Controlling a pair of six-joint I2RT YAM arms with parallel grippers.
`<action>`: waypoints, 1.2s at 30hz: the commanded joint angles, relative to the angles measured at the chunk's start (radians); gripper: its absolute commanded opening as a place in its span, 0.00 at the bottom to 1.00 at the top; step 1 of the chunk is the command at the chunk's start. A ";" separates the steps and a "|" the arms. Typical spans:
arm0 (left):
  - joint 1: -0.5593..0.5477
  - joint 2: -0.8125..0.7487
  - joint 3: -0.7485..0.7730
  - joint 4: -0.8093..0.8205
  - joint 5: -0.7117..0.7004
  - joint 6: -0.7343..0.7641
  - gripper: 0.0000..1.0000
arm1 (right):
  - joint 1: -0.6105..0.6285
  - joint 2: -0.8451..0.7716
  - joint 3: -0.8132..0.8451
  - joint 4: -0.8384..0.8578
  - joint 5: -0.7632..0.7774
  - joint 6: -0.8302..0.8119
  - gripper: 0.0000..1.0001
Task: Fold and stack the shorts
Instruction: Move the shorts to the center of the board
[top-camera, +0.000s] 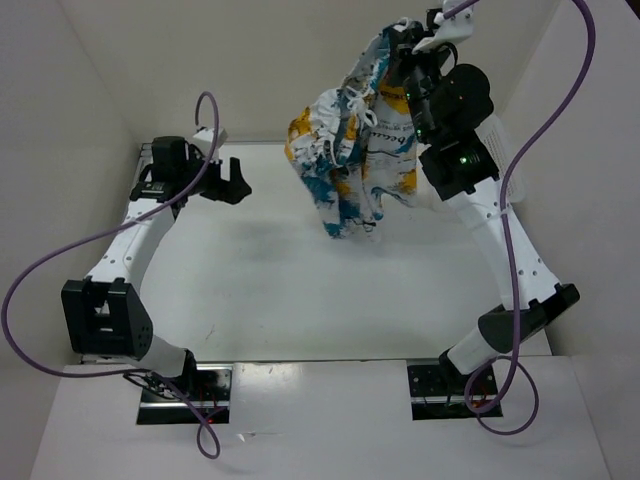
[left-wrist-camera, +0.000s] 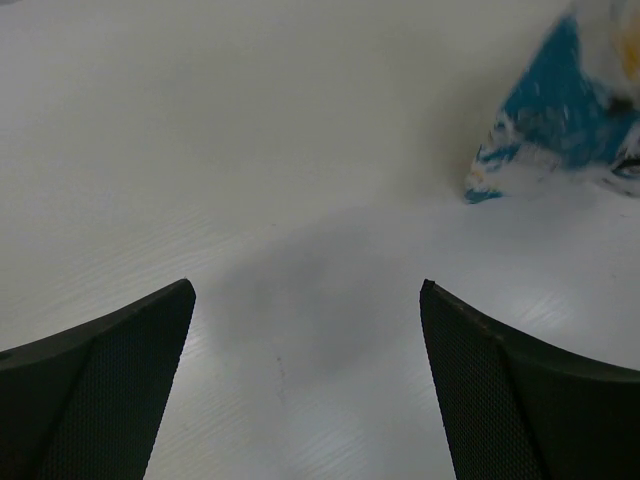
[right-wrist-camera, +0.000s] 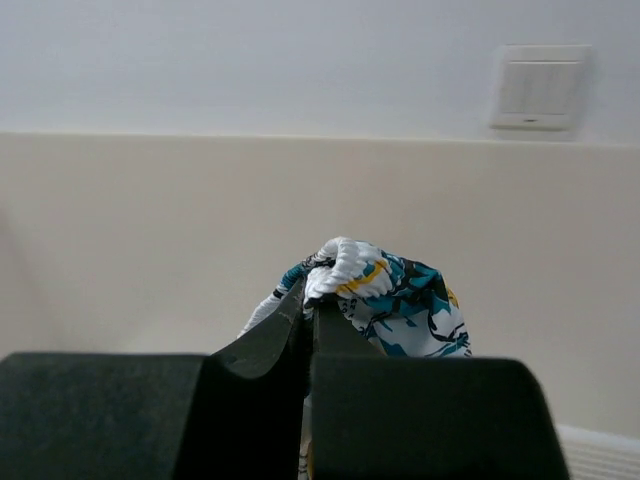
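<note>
The right pincer (right-wrist-camera: 308, 300) is clamped shut on the shorts (top-camera: 350, 150). Its two dark fingers press together on a gathered, ribbed fold of the white cloth. In the right wrist view that bunched fold sits right at the fingertips and bulges just above and to the right of them, showing teal, black and yellow-orange print.

Seen from above, this pincer sits high over the far right part of the table (top-camera: 300, 290). The shorts hang from it down and to the left as a crumpled, loosely draped bundle. A white drawstring loops across the upper middle of the cloth. The lowest part of the garment hangs over the far middle of the table. Whether its hem touches the surface cannot be told from above.

The left pincer (top-camera: 228, 182) has its fingers spread wide apart and holds nothing. It sits over the far left part of the table, well apart from the shorts and pointing towards them. Its wrist view shows only bare white table between the two dark fingers. A teal-and-white corner of the shorts shows at the upper right edge of that view, reaching down to the table or just short of it.

Behind the lifted cloth, the right wrist view shows a cream wall with a white switch plate (right-wrist-camera: 540, 87) high on the right. Purple cables (top-camera: 30, 290) loop from both arms.
</note>
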 joint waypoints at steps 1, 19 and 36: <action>0.072 -0.080 -0.024 0.047 -0.091 0.004 1.00 | 0.039 0.061 0.089 -0.095 -0.089 0.155 0.00; 0.131 -0.201 -0.189 -0.029 -0.135 0.004 1.00 | -0.120 0.239 -0.194 -0.424 -0.442 0.117 0.99; 0.077 -0.171 -0.245 -0.060 0.015 0.004 1.00 | -0.209 0.401 -0.504 -0.356 -0.523 0.340 0.64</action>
